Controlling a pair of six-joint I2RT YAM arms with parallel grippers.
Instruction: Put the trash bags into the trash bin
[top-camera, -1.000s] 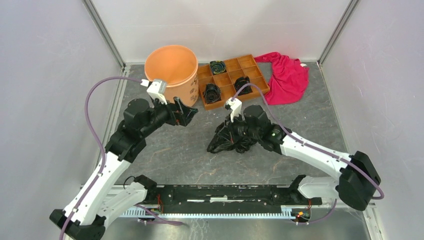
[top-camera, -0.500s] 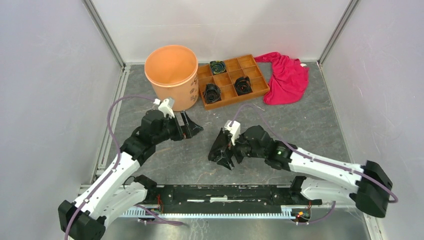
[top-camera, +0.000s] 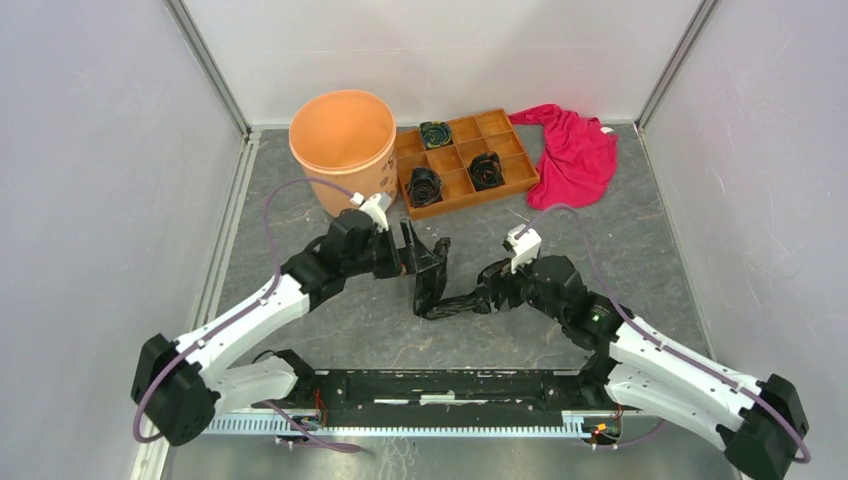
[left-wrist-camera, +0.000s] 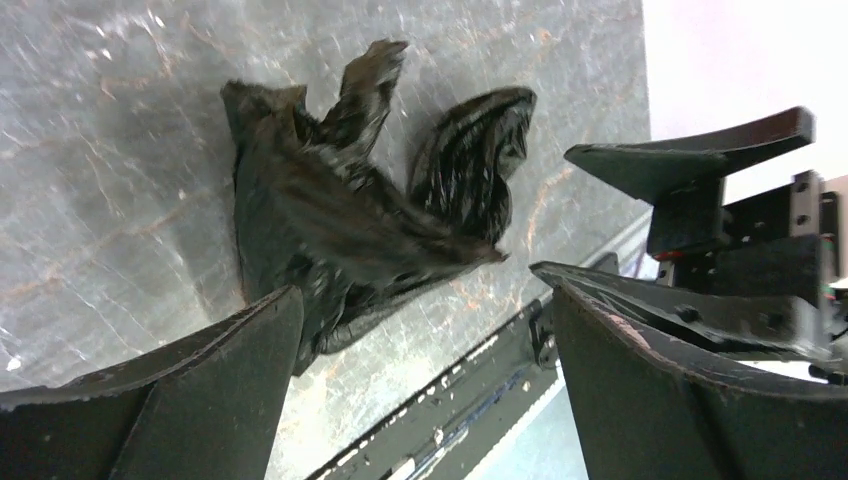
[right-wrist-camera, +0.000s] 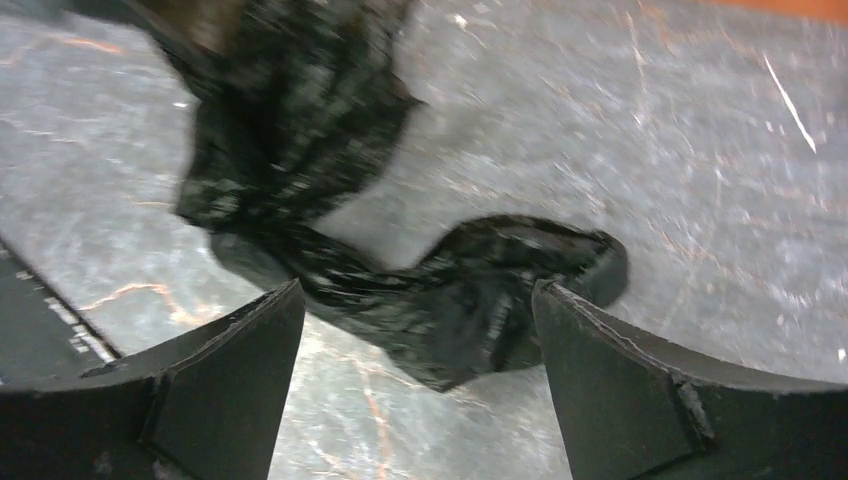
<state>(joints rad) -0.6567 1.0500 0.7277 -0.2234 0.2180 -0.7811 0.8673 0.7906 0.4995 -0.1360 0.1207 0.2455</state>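
The trash bags are one crumpled black plastic bag (top-camera: 445, 298) lying flat on the grey table between the two arms. It also shows as the bag (left-wrist-camera: 350, 210) in the left wrist view and, blurred, as the bag (right-wrist-camera: 420, 290) in the right wrist view. My left gripper (top-camera: 425, 258) stands open just left of and above it, nothing between its fingers (left-wrist-camera: 190, 395). My right gripper (top-camera: 488, 292) is open at the bag's right end, with a fold lying between its fingertips (right-wrist-camera: 640, 385) but not pinched. The light-orange trash bin (top-camera: 345, 150) stands upright at the back left.
An orange compartment tray (top-camera: 497, 124) with small black rolls sits right of the bin. A red cloth (top-camera: 575, 150) lies at the back right. A black rail (top-camera: 450, 385) runs along the near edge. Grey walls close in both sides.
My right gripper opened, let go of the bag and drew back to the right. The bag dropped flatter onto the table. My left arm swung right, from beside the bin to the bag.
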